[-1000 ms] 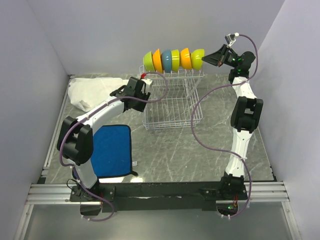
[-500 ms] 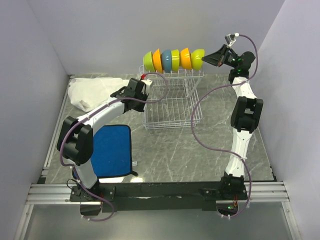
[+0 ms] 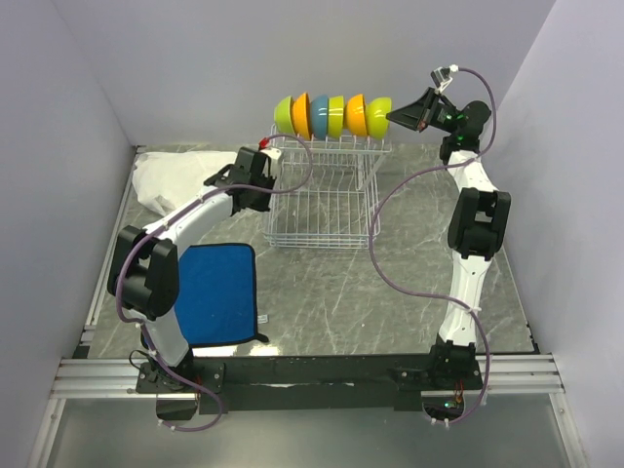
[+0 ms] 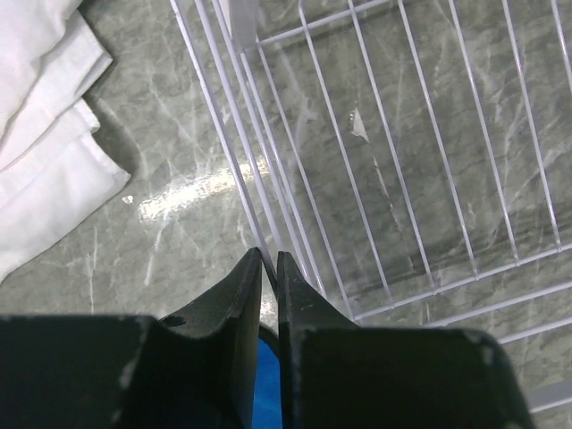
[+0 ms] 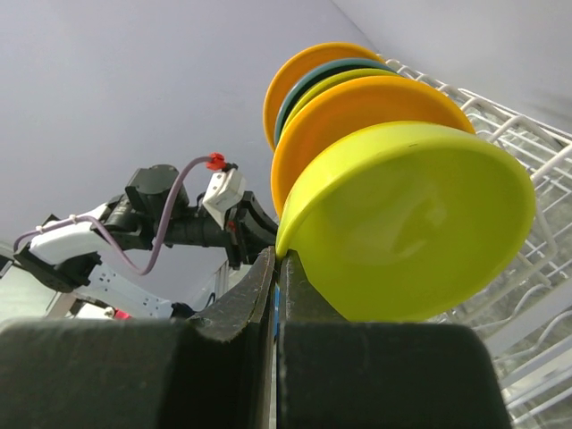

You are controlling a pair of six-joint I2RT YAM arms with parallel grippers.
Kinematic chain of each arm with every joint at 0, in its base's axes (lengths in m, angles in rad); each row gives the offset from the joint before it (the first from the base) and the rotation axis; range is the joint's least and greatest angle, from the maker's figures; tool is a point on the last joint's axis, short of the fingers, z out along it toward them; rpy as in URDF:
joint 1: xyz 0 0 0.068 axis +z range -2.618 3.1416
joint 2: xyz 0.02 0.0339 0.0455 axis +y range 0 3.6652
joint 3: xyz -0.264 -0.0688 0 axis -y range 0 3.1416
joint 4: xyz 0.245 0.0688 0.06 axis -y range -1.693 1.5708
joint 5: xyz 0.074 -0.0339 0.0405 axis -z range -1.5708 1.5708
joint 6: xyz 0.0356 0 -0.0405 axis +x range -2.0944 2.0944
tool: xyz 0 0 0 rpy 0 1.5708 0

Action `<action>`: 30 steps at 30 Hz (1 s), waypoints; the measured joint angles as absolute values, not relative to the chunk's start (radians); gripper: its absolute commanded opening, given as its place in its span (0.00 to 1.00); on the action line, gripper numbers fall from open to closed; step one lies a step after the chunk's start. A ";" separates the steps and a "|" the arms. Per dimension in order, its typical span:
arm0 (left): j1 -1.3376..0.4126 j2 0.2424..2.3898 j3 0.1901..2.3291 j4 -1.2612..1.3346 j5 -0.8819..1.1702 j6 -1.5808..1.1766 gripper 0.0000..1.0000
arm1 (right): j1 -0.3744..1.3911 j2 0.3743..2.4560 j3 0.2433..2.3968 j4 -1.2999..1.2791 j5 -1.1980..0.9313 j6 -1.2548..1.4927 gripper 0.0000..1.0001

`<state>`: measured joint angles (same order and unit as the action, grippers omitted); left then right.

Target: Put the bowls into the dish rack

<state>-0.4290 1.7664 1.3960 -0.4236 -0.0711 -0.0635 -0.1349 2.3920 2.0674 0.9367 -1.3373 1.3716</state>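
The white wire dish rack [image 3: 322, 210] stands at the back of the table. Several bowls stand on edge in its upper shelf: lime green [image 3: 285, 115], orange [image 3: 301, 115], blue [image 3: 319, 115], lime [image 3: 336, 115], orange [image 3: 357, 115] and lime [image 3: 378, 115]. My right gripper [image 3: 392, 116] is shut on the rim of the lime bowl [image 5: 411, 223] at the row's right end, as the right wrist view [image 5: 276, 259] shows. My left gripper [image 3: 265, 187] is shut on a wire at the rack's left edge [image 4: 268, 261]; the lower basket [image 4: 402, 134] is bare.
A crumpled white cloth [image 3: 180, 180] lies at the back left, beside the rack [image 4: 45, 134]. A blue cloth mat [image 3: 219, 292] lies in front of the left arm. Grey walls close in on three sides.
The rack with its bowls has shifted left and slightly back. Both grippers moved left with it, the right keeping its hold, the left closing on the rack.
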 measured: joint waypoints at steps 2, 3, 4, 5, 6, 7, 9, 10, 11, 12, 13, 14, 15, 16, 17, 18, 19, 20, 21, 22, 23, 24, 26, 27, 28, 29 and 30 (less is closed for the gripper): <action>-0.420 1.766 1.396 -0.423 -0.071 -0.062 0.08 | -0.130 2.387 2.062 0.938 -1.336 1.372 0.00; -0.414 1.766 1.395 -0.422 -0.071 -0.060 0.08 | -0.128 2.383 2.057 0.939 -1.336 1.371 0.00; -0.409 1.766 1.395 -0.422 -0.071 -0.060 0.08 | -0.125 2.380 2.053 0.939 -1.336 1.371 0.00; -0.403 1.766 1.394 -0.421 -0.071 -0.059 0.08 | -0.122 2.377 2.053 0.939 -1.336 1.371 0.00; -0.397 1.766 1.393 -0.418 -0.070 -0.052 0.09 | -0.119 2.375 2.053 0.939 -1.336 1.371 0.00; -0.390 1.766 1.389 -0.412 -0.070 -0.043 0.09 | -0.116 2.373 2.053 0.939 -1.335 1.371 0.00; -0.378 1.765 1.383 -0.403 -0.070 -0.029 0.11 | -0.109 2.370 2.053 0.943 -1.335 1.371 0.00; -0.372 1.763 1.379 -0.397 -0.070 -0.019 0.13 | -0.106 2.369 2.053 0.945 -1.335 1.372 0.00; -0.367 1.762 1.375 -0.392 -0.071 -0.012 0.14 | -0.104 2.369 2.053 0.947 -1.335 1.372 0.00; -0.362 1.760 1.371 -0.385 -0.073 -0.004 0.15 | -0.102 2.369 2.053 0.947 -1.337 1.374 0.00; -0.358 1.758 1.365 -0.379 -0.074 0.007 0.16 | -0.101 2.369 2.053 0.947 -1.337 1.374 0.00; -0.356 1.756 1.362 -0.374 -0.075 0.012 0.18 | -0.100 2.369 2.053 0.946 -1.338 1.374 0.00; -0.355 1.755 1.361 -0.373 -0.076 0.019 0.19 | -0.099 2.369 2.056 0.945 -1.339 1.374 0.00; -0.354 1.755 1.361 -0.373 -0.076 0.027 0.22 | -0.099 2.369 2.058 0.942 -1.340 1.374 0.00; -0.354 1.755 1.361 -0.373 -0.076 0.035 0.29 | -0.099 2.369 2.061 0.940 -1.340 1.372 0.00; -0.354 1.755 1.361 -0.373 -0.079 0.043 0.31 | -0.098 2.369 2.064 0.937 -1.341 1.370 0.00; -0.354 1.755 1.361 -0.373 -0.083 0.051 0.34 | -0.099 2.369 2.065 0.935 -1.341 1.370 0.00; -0.352 1.755 1.361 -0.374 -0.090 0.056 0.37 | -0.098 2.369 2.070 0.928 -1.343 1.369 0.00; -0.352 1.755 1.361 -0.374 -0.094 0.060 0.39 | -0.098 2.370 2.075 0.921 -1.345 1.366 0.00; -0.352 1.755 1.361 -0.374 -0.097 0.067 0.40 | -0.098 2.370 2.078 0.916 -1.345 1.365 0.00; -0.352 1.755 1.361 -0.375 -0.104 0.070 0.42 | -0.098 2.370 2.082 0.910 -1.345 1.363 0.00; -0.352 1.755 1.361 -0.375 -0.109 0.072 0.43 | -0.098 2.370 2.083 0.905 -1.345 1.362 0.00; -0.352 1.755 1.361 -0.375 -0.118 0.078 0.44 | -0.098 2.370 2.083 0.898 -1.346 1.361 0.00; -0.353 1.755 1.361 -0.375 -0.122 0.081 0.44 | -0.098 2.371 2.083 0.896 -1.347 1.361 0.00; -0.355 1.755 1.361 -0.375 -0.126 0.086 0.45 | -0.098 2.372 2.083 0.896 -1.348 1.361 0.00; -0.356 1.755 1.361 -0.375 -0.130 0.087 0.47 | -0.098 2.373 2.083 0.894 -1.349 1.359 0.00; -0.357 1.755 1.361 -0.375 -0.134 0.090 0.48 | -0.097 2.374 2.083 0.893 -1.350 1.359 0.00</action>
<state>-0.3573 1.7554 1.3613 -0.3752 -0.1337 0.0898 -0.0975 2.3737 2.0834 0.8932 -1.3502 1.3590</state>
